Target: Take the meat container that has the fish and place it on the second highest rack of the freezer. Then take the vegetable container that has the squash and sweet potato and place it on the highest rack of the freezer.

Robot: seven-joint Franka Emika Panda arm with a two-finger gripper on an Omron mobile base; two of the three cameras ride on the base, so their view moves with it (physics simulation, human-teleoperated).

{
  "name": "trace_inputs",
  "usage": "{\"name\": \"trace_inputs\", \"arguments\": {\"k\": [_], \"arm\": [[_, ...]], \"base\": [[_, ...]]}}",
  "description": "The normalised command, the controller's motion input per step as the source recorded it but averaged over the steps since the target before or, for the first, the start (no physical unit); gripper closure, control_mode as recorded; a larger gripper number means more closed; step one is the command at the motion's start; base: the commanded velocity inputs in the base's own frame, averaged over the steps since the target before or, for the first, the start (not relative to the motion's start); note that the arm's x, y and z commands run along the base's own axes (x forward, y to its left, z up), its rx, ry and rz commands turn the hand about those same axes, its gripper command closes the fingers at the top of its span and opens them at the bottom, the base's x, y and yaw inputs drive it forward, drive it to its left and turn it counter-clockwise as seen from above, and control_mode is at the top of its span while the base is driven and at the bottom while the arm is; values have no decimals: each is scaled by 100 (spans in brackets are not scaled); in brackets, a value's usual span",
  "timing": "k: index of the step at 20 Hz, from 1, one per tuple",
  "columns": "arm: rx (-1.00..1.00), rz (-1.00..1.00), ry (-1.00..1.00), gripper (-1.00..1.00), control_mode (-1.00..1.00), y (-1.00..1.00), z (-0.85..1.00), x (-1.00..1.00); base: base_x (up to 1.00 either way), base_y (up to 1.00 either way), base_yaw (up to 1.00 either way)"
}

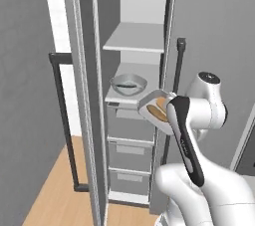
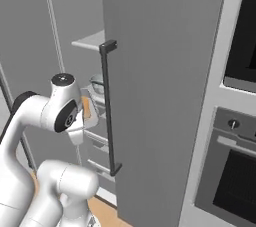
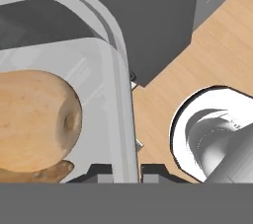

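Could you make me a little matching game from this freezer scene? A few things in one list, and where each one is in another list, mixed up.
Things:
1. meat container
2. vegetable container
3. highest rack
4. drawers

Places:
A. under the lower shelf
B. pinched at its rim by the gripper, in front of the freezer
C. bare, above the tub
D. resting on the lower shelf

Pairs: 1-D, 2-B, 3-C, 4-A
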Motion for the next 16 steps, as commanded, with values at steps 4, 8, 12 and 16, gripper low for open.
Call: {"name": "trace_inputs", "arguments": {"k": [4, 8, 12, 16], "arm": [[0, 0, 0, 100, 100, 0, 0, 0], [0, 0, 0, 100, 100, 0, 0, 0], [0, 0, 0, 100, 100, 0, 0, 0], [0, 0, 0, 100, 100, 0, 0, 0]], "base": [[51, 51, -15], [44, 28, -9], [38, 0, -3], [38, 10, -3]]}}
